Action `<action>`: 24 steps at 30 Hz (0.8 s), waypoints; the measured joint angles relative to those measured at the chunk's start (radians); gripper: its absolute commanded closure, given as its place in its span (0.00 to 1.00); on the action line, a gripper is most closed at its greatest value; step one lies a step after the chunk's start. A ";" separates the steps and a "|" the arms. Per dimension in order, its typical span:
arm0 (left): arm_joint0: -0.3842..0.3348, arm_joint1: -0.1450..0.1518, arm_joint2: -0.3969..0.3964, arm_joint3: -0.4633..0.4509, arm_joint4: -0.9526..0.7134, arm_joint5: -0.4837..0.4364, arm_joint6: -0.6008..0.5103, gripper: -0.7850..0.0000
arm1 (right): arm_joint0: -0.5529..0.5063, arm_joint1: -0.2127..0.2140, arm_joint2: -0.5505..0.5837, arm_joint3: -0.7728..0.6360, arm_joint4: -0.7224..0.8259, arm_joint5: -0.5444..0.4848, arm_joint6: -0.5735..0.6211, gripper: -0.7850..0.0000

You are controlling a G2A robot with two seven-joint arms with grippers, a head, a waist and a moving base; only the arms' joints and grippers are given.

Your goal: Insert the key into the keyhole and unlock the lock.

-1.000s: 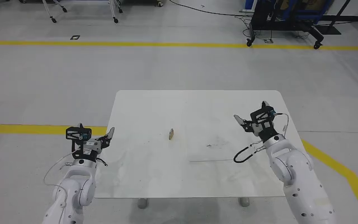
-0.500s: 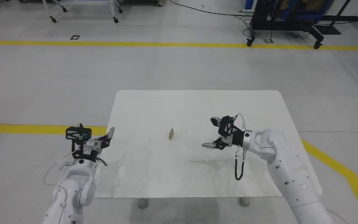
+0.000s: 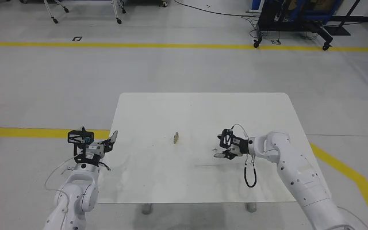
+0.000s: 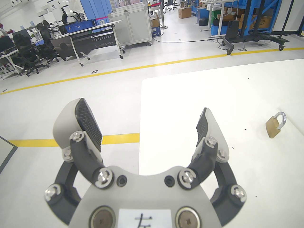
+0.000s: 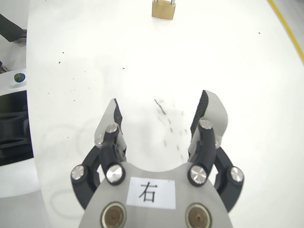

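Observation:
A brass padlock [image 3: 176, 137] with a silver shackle lies on the white table [image 3: 201, 109], a little left of centre; it also shows in both wrist views [image 4: 275, 125] [image 5: 163, 9]. A small thin metal key [image 5: 159, 106] lies flat on the table. My right gripper [image 5: 159, 98] is open, low over the table, with the key between its fingertips and the padlock well ahead of it. From above, the right gripper [image 3: 221, 148] sits right of the padlock. My left gripper [image 4: 142, 106] is open and holds nothing, at the table's left edge [image 3: 109, 141].
Grey scuff marks [image 5: 174, 131] dot the table around the key. A black cable loop [image 3: 248, 172] hangs from the right arm. The table's left edge [image 4: 140, 110] runs under the left gripper, with floor and a yellow line [image 3: 34, 132] beyond.
The right arm has swung in from the table's right side toward the middle and come down over the key. The left arm and the padlock have not moved.

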 measured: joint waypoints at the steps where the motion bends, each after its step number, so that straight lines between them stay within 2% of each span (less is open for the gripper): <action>1: 0.000 0.000 0.000 0.000 0.000 0.000 0.000 0.00 | 0.005 0.000 -0.010 0.005 0.000 -0.001 0.006 0.67; 5: 0.000 0.000 0.000 0.000 0.000 0.000 0.000 0.00 | 0.034 -0.001 -0.037 0.037 -0.010 0.006 0.045 0.58; 8: 0.000 0.000 0.000 0.000 0.000 0.000 0.000 0.00 | 0.057 -0.003 -0.058 0.053 -0.017 0.006 0.079 0.56; 18: 0.000 0.000 0.000 0.000 0.000 0.000 0.000 0.00 | 0.165 -0.013 -0.180 0.127 0.025 -0.001 0.134 0.56; 24: 0.000 0.000 0.000 0.000 0.000 0.000 0.000 0.00 | 0.214 -0.020 -0.248 0.167 0.043 -0.001 0.129 0.65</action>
